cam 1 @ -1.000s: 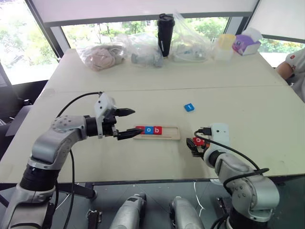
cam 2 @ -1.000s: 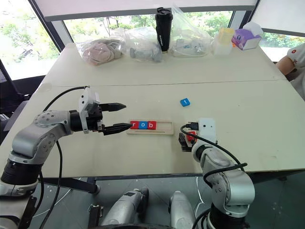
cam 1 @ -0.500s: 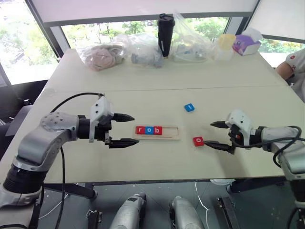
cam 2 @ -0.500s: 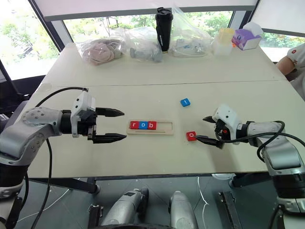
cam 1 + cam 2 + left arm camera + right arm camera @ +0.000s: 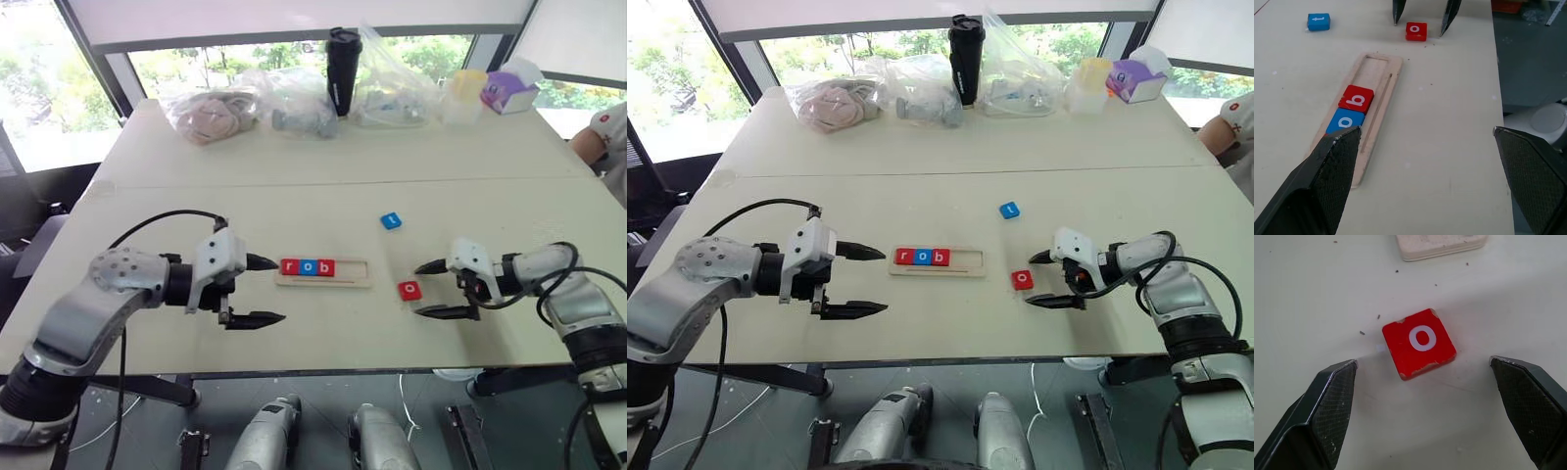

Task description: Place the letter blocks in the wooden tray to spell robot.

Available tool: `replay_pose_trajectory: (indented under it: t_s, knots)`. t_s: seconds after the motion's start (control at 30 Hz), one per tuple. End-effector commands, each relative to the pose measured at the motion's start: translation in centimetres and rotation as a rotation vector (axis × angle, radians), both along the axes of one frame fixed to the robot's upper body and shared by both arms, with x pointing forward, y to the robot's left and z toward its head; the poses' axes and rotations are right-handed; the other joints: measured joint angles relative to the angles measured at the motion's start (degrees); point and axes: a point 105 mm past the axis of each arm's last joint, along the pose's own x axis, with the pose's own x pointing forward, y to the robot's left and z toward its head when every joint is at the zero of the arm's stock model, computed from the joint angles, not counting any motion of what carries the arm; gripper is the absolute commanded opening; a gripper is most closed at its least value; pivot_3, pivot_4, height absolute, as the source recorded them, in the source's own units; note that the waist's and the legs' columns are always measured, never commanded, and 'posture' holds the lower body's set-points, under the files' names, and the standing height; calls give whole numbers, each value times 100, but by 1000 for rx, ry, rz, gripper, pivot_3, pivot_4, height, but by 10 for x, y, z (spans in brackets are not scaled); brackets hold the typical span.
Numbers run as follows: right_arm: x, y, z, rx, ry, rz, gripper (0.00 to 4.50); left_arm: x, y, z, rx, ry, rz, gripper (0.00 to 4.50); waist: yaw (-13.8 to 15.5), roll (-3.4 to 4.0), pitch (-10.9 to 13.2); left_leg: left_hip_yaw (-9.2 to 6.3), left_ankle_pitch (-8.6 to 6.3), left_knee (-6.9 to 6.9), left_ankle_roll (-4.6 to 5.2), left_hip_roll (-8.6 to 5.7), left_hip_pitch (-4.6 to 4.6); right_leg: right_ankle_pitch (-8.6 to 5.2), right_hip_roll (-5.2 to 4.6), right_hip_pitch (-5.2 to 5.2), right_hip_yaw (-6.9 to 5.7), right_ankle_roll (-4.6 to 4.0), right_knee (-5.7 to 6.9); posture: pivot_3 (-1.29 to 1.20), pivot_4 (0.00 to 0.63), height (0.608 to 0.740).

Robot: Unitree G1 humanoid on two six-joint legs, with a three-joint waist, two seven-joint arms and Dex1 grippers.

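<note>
The right gripper point(image 5: 429, 290) is held low over the table, pointed toward the left arm, fingers spread wide and empty; the red square "o" block point(image 5: 409, 290) lies just ahead between the fingertips, untouched. The left gripper point(image 5: 266, 291), equally wide and empty, is aimed at the long pale wooden tray point(image 5: 350, 272) holding r, o, b.

In the left wrist view, the r block is hidden behind a finger point(image 5: 1322, 181) of the left hand, at the tray's point(image 5: 1382, 73) 7 o'clock end. In the right wrist view, the tray is cut off at 12 o'clock. A person point(image 5: 605, 137) is cropped at 3 o'clock.
</note>
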Motion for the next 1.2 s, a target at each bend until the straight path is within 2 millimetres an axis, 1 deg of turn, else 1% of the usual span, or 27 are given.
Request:
replay_pose_trajectory:
  t_s: [0.03, 0.07, 0.13, 0.23, 0.27, 0.37, 0.47, 0.5, 0.57, 0.63, 0.73, 0.8, 0.87, 1.0, 1.2]
  knots:
    - [3, 5, 3, 7, -32, 23, 4467, -1, -5, 19, -15, -55, 4, 4500, -2, 0, 0, 0, 0, 0, 0, 0, 0, 0, 0, 0, 0, 0, 1, 0, 150, 740]
    - [4, 6, 4, 14, -37, 25, 3939, 0, -6, 20, -16, -54, 6, 4500, -3, 0, 0, 0, 0, 0, 0, 0, 0, 0, 1, 0, 0, 0, 2, 0, 150, 740]
    - [5, 8, 6, 28, -50, 24, 3155, 1, -6, 20, -15, -51, 13, 4500, -7, 0, 0, 0, 0, 1, 0, 0, 2, 0, 1, 1, 0, 0, 2, 0, 150, 740]
    - [7, 9, 8, 37, -61, 19, 1485, 4, -5, 19, -13, -47, 27, 4500, -6, 0, 0, 0, 0, 0, 0, 0, 2, 3, 1, 1, 0, 5, 2, 0, 150, 740]
    - [8, 10, 10, 45, -62, 15, 1106, 5, -3, 20, -16, -46, 35, 4500, -3, 0, 0, 0, 0, 0, 0, 0, 2, 5, 2, 0, 0, 10, 2, 0, 150, 740]
    - [9, 15, 18, 74, -47, -3, 1113, 8, 1, 22, -33, -41, 61, 4500, -1, 0, 0, 0, 0, 1, 0, 0, 2, 5, 2, 1, 0, 9, 2, 0, 150, 740]
    - [9, 38, 48, 213, -7, 6, 1113, 15, 8, 25, -42, -59, 105, 4500, -19, 1, 0, 0, 0, 1, 0, 0, 1, 4, 2, -4, 2, 6, 8, 0, 150, 740]
    - [9, 44, 54, 220, -17, 19, 1113, 17, 10, 26, -38, -65, 115, 4500, -29, 1, 0, 0, 0, 1, 0, 0, 0, 4, 2, -8, 4, 6, 10, 0, 150, 740]
    - [9, 53, 58, 204, -46, 39, 1113, 20, 13, 28, -33, -72, 127, 4500, -19, 1, 0, 1, 0, 0, 0, 1, 0, 4, 2, -12, 5, 6, 13, 0, 150, 740]
    - [16, 64, 58, 177, -88, 41, 1113, 23, 17, 30, -42, -72, 144, 4500, -5, 0, -1, 0, 0, -1, -1, 1, 0, 3, 2, -11, 3, 5, 11, 0, 150, 740]
    - [26, 85, 52, 148, -125, 67, 1113, 23, 24, 27, -41, -56, 157, 4500, -4, -1, 0, 0, -1, -1, -1, -1, -2, 1, 1, -13, 4, 1, 5, 0, 150, 740]
    - [31, 93, 47, 119, -143, 83, 1113, 22, 25, 26, -42, -43, 157, 4500, -2, -1, 0, 2, -1, -1, -1, -1, -5, 2, 1, -17, 5, 3, 5, 0, 150, 740]
    - [36, 97, 43, 88, -148, 95, 1113, 22, 25, 24, -42, -39, 163, 4500, 10, 0, 0, 2, 0, -1, -1, -3, -7, 8, 0, -29, 4, 13, 6, 0, 150, 740]
    - [43, 103, 41, 78, -141, 112, 1113, 21, 24, 23, -55, -35, 174, 4500, -7, 0, 0, 2, 0, 0, -1, -3, -5, 11, 2, -32, 5, 17, 9, 0, 150, 740]
    - [43, 108, 33, 39, -120, 165, 1113, 20, 24, 20, -64, -33, 185, 4500, -13, 0, 0, 2, 1, -2, -2, -2, -4, 13, 4, -29, 5, 21, 13, 0, 150, 740]
